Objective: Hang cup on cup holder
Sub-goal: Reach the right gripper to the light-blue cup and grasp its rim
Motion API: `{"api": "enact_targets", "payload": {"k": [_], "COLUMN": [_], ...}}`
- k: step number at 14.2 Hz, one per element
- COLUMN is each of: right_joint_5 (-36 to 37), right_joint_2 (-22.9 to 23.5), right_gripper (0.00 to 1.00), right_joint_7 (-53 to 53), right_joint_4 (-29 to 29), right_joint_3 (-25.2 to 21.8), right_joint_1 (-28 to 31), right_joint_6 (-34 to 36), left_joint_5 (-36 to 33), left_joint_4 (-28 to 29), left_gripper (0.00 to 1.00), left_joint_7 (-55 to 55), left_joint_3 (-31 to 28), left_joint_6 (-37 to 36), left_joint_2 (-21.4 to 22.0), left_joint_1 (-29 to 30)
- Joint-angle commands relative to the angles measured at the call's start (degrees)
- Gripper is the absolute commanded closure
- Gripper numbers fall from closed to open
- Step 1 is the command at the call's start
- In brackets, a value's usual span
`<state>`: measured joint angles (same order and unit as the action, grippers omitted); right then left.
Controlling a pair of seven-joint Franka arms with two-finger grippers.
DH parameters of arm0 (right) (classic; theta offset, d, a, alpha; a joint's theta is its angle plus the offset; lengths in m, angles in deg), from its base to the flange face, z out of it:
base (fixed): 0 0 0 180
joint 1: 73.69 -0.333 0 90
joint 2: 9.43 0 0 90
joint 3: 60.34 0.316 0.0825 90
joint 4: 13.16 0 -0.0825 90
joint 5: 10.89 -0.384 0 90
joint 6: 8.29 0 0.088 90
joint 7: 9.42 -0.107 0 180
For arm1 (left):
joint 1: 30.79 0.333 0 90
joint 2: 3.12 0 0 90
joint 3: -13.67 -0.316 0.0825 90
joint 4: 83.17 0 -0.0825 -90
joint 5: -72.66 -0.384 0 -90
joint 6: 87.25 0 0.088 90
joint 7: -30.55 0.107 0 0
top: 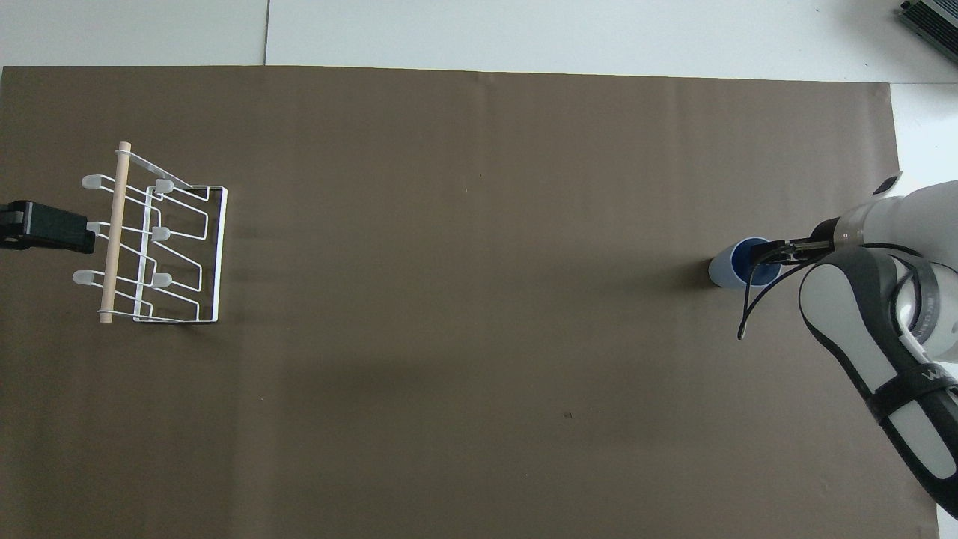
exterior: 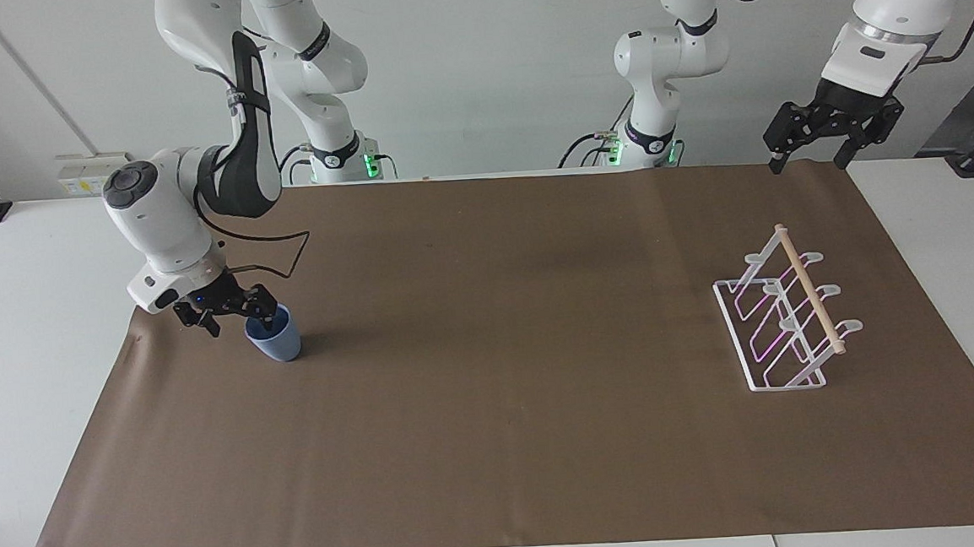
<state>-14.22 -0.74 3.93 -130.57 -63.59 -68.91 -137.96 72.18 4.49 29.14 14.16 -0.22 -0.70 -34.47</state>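
Note:
The light blue cup [exterior: 278, 344] stands upright on the brown mat near the right arm's end of the table; it also shows in the overhead view [top: 727, 268]. My right gripper [exterior: 240, 322] is low at the cup's rim, open, with one finger inside the cup and the other outside it, toward the table's end. From above the gripper [top: 771, 253] covers part of the cup's mouth. The white wire cup holder [exterior: 782, 323] with its wooden dowel stands near the left arm's end [top: 153, 239]. My left gripper [exterior: 807, 161] waits open, raised over the mat's end edge.
A brown mat [exterior: 493, 375] covers most of the white table [exterior: 27, 352]. The wide stretch of mat between the cup and the holder is bare. A black cable loops from the right wrist [exterior: 274, 253] above the mat.

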Motion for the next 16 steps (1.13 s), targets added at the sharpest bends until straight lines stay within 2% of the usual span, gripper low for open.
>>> {"api": "enact_targets", "payload": {"k": [1,2,4,7,8,9,10,16], "right_joint_5": [-1.5,-1.6,-1.6,-1.7,-1.7,-1.7,-1.7,-3.2], "right_joint_2": [0.0,0.0,0.0,-0.1,-0.1,-0.1,-0.1,-0.1], "right_gripper": [0.19,0.2,0.33,0.61,0.68,0.81,1.0,1.0], "right_joint_7": [2.2,2.1,2.0,1.9,1.9,1.9,1.9,1.1], "right_joint_4": [-0.5,-0.6,-0.6,-0.8,-0.8,-0.8,-0.8,-0.6], "right_joint_3": [0.3,0.3,0.3,0.3,0.3,0.3,0.3,0.3], "right_joint_1": [0.3,0.3,0.2,0.2,0.2,0.1,0.1,0.1], "right_joint_6": [-1.6,-1.5,-1.5,-1.3,-1.2,-1.2,-1.1,-0.7], "left_joint_5": [0.5,0.5,0.5,0.5,0.5,0.5,0.5,0.5], "left_joint_4": [1.4,1.4,1.4,1.4,1.4,1.4,1.4,1.4], "left_gripper": [0.0,0.0,0.0,0.0,0.0,0.0,0.0,0.0], "left_joint_7": [0.3,0.3,0.3,0.3,0.3,0.3,0.3,0.3], "left_joint_3": [-0.1,-0.1,-0.1,-0.1,-0.1,-0.1,-0.1,-0.1], "left_joint_6": [-0.4,-0.4,-0.4,-0.4,-0.4,-0.4,-0.4,-0.4], "left_joint_2": [1.3,1.3,1.3,1.3,1.3,1.3,1.3,1.3], "left_joint_1": [0.2,0.2,0.2,0.2,0.2,0.2,0.2,0.2]}}
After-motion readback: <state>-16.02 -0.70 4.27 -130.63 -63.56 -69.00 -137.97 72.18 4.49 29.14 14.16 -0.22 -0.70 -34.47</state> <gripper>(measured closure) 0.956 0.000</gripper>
